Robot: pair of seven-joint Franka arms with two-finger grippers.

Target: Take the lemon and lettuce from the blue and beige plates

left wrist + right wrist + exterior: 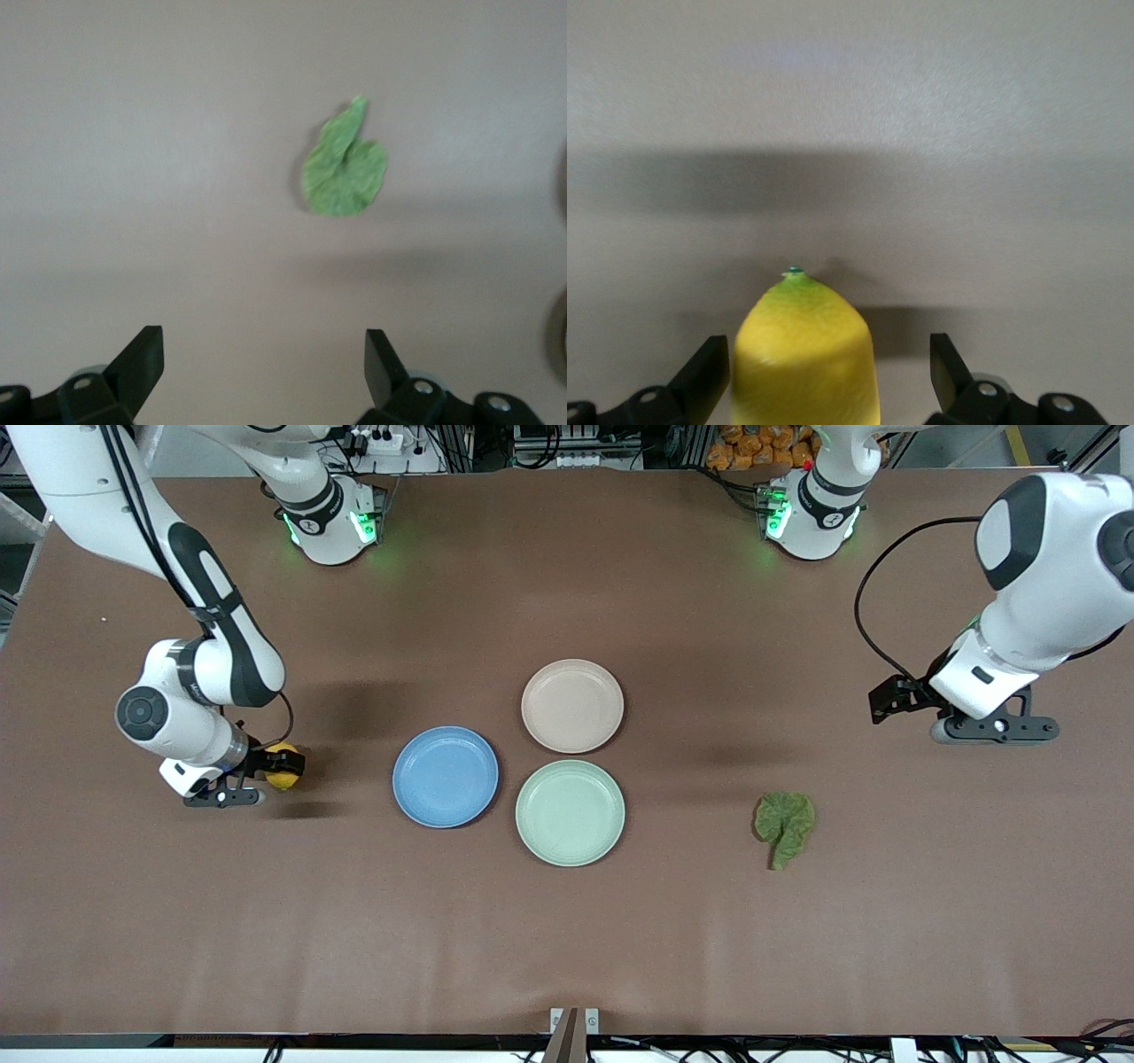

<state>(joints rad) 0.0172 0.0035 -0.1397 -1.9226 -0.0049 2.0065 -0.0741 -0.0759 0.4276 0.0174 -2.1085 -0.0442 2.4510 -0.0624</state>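
Note:
The yellow lemon (282,778) lies at the right arm's end of the table, apart from the plates. My right gripper (285,764) is down around it. In the right wrist view the lemon (804,354) sits between the open fingers of that gripper (828,367), close to one finger with a gap to the other. The green lettuce (785,821) lies flat on the table toward the left arm's end. My left gripper (889,700) hangs open and empty over the table near it; its wrist view shows the lettuce (344,168) ahead of the gripper (264,363). The blue plate (446,777) and beige plate (572,706) are empty.
A mint-green plate (570,812), also empty, sits beside the blue plate and nearer to the front camera than the beige one. The three plates cluster at the table's middle. The table is brown.

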